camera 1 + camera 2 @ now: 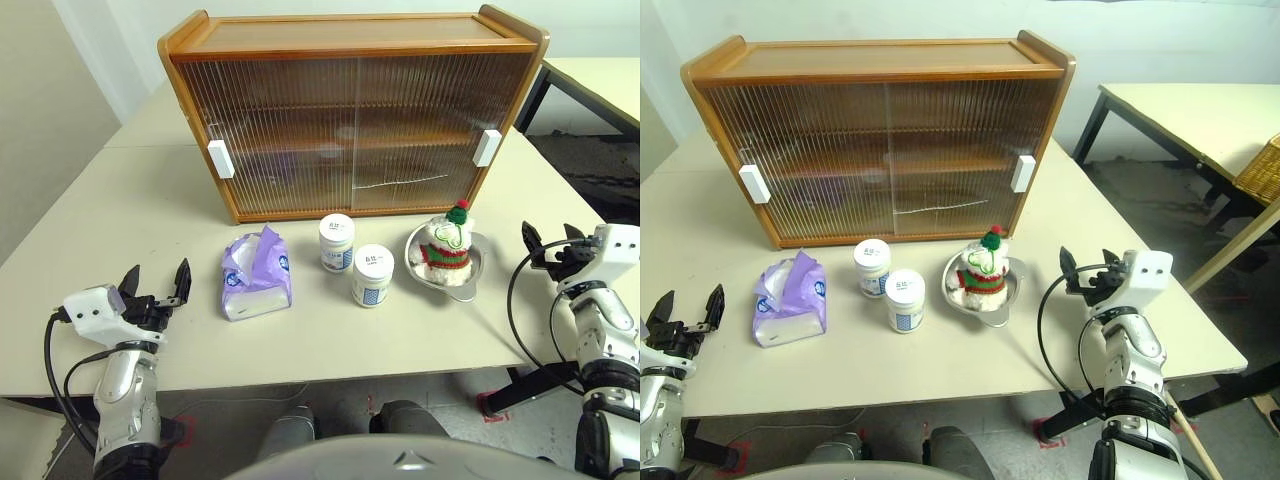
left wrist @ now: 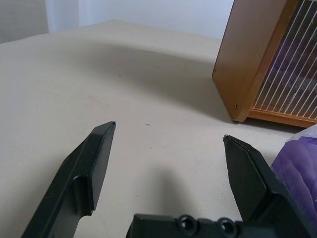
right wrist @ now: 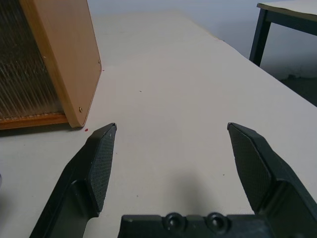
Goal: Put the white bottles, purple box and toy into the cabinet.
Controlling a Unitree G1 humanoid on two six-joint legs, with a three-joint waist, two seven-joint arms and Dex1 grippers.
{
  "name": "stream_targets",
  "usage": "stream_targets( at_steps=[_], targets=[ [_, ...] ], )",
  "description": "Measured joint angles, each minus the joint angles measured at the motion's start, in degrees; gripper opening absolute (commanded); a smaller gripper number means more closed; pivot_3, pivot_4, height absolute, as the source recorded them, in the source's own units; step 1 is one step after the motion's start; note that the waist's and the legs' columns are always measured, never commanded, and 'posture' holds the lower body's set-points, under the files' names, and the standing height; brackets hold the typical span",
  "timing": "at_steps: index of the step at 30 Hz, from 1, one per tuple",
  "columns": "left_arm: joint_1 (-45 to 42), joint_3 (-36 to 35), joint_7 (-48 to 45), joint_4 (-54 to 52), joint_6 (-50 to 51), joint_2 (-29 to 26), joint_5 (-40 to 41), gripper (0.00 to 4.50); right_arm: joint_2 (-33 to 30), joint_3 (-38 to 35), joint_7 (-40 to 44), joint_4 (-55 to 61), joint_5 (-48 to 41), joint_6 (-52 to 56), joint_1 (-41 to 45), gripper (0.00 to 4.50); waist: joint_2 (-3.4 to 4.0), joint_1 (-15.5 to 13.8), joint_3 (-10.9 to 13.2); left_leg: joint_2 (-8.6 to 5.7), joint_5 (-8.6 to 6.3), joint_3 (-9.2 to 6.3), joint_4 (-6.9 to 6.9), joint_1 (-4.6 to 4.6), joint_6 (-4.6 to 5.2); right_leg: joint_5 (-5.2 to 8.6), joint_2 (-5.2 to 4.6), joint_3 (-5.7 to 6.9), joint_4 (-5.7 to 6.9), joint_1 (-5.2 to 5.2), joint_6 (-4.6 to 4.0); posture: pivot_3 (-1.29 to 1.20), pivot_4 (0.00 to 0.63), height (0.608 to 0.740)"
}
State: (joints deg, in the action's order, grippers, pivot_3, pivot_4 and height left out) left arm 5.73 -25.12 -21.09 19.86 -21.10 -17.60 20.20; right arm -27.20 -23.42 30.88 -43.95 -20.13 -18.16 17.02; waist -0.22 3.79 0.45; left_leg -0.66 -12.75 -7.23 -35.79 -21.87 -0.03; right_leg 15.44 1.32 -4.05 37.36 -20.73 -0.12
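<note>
- Cabinet (image 1: pixel 355 110) stands at the back of the table (image 1: pixel 120 230) in the left eye view, both ribbed doors slid shut. In front of it, left to right: purple box (image 1: pixel 257 275), two white bottles (image 1: pixel 337 242) (image 1: pixel 373 275), toy (image 1: pixel 446 243) sitting in a metal bowl (image 1: pixel 470 275).
- Right eye view: left gripper (image 1: pixel 685 312) and right gripper (image 1: pixel 1083 270) hover at the table's outer edges, well apart from everything.
- Left wrist view: fingers (image 2: pixel 89 168) spread wide, empty; purple box beside one tip, cabinet corner ahead.
- Right wrist view: fingers (image 3: pixel 96 166) spread wide, empty over bare table.
</note>
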Motion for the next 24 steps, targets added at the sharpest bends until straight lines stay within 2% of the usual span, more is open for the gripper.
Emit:
stream_targets(
  at_steps=[5, 10, 14, 18, 24],
  targets=[
    [-2.7, -0.2, 0.4, -0.7, 2.1, -2.5, 0.2, 4.5, 0.0, 0.0, 0.8, 2.3, -0.7, 1.0, 2.4, 4.49, 0.03, 0.1, 0.0, 0.03, 0.04, 0.01, -0.03, -0.01, 0.01, -0.18, 0.05, 0.0, 0.02, -0.14, -0.07, -0.12, 0.0, 0.74],
    [-4.7, -1.4, 0.6, -3.9, 3.2, -5.3, 0.6, 4.5, -2.4, 0.0, 7.5, 12.9, -5.8, 7.2, 6.0, 4.49, 0.08, 0.2, 0.0, 0.03, 0.05, 0.12, -0.04, 0.02, 0.03, -0.16, 0.11, -0.04, 0.0, -0.02, -0.11, -0.12, 0.0, 0.74],
    [-5.1, -1.4, 0.6, -4.0, 5.0, -5.7, 1.0, 4.5, -2.8, 0.9, 12.3, 20.9, -10.3, 15.8, 5.5, 4.49, 0.0, 0.1, 0.0, 0.08, 0.06, 0.12, -0.12, 0.01, 0.03, -0.13, 0.21, -0.04, -0.01, -0.22, -0.16, -0.1, 0.0, 0.74],
    [-7.4, -1.4, 0.1, -6.3, 6.7, -7.0, 2.2, 4.5, -4.4, 3.9, 18.0, 31.3, -15.7, 27.2, 5.0, 4.49, -0.02, -0.1, 0.0, -0.03, 0.05, 0.22, -0.27, -0.03, -0.02, -0.15, 0.77, -0.04, -0.06, -0.16, -0.2, -0.1, 0.0, 0.74],
    [-8.3, -1.4, -2.0, -7.1, 9.3, -8.0, 3.2, 4.5, -6.3, 5.3, 22.2, 42.2, -22.1, 38.9, 3.9, 4.49, -0.07, -0.2, 0.0, -0.06, 0.05, 0.23, -0.39, 0.04, -0.03, -0.15, 0.92, -0.04, -0.05, -0.09, -0.22, -0.1, 0.0, 0.74]
  ],
)
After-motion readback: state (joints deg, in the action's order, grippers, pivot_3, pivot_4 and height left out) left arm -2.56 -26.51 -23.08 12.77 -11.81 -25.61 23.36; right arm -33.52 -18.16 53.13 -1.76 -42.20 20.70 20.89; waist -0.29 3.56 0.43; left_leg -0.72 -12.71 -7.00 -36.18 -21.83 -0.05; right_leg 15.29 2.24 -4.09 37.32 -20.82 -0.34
